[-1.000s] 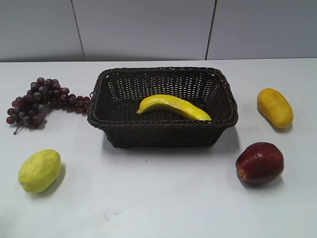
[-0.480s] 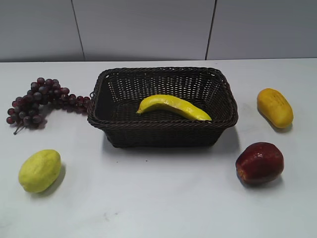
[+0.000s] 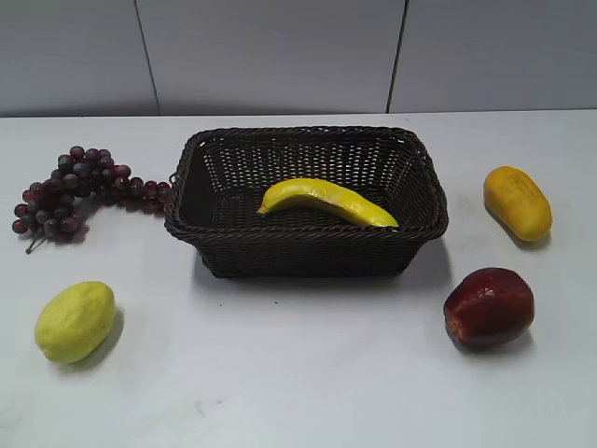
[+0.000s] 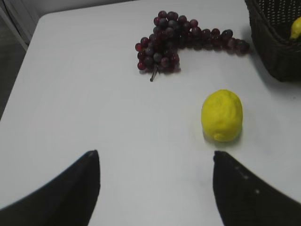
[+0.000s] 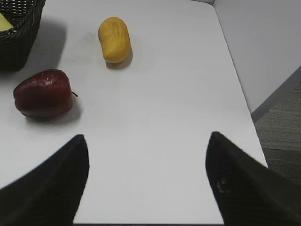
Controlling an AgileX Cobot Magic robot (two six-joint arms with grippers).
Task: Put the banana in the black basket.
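Note:
The yellow banana (image 3: 326,201) lies inside the black basket (image 3: 308,245) at the table's middle. A corner of the basket (image 4: 275,42) and the banana's tip (image 4: 296,28) show at the top right of the left wrist view. The basket's corner (image 5: 19,42) and a sliver of banana (image 5: 4,22) show at the top left of the right wrist view. My left gripper (image 4: 155,162) is open and empty above bare table near the front left. My right gripper (image 5: 148,146) is open and empty over the table's front right edge. Neither gripper shows in the exterior view.
A bunch of dark grapes (image 3: 75,187) (image 4: 181,42) lies left of the basket. A yellow-green lemon (image 3: 75,320) (image 4: 222,115) sits at the front left. An orange-yellow mango (image 3: 518,203) (image 5: 114,39) and a red apple (image 3: 489,307) (image 5: 43,93) sit on the right.

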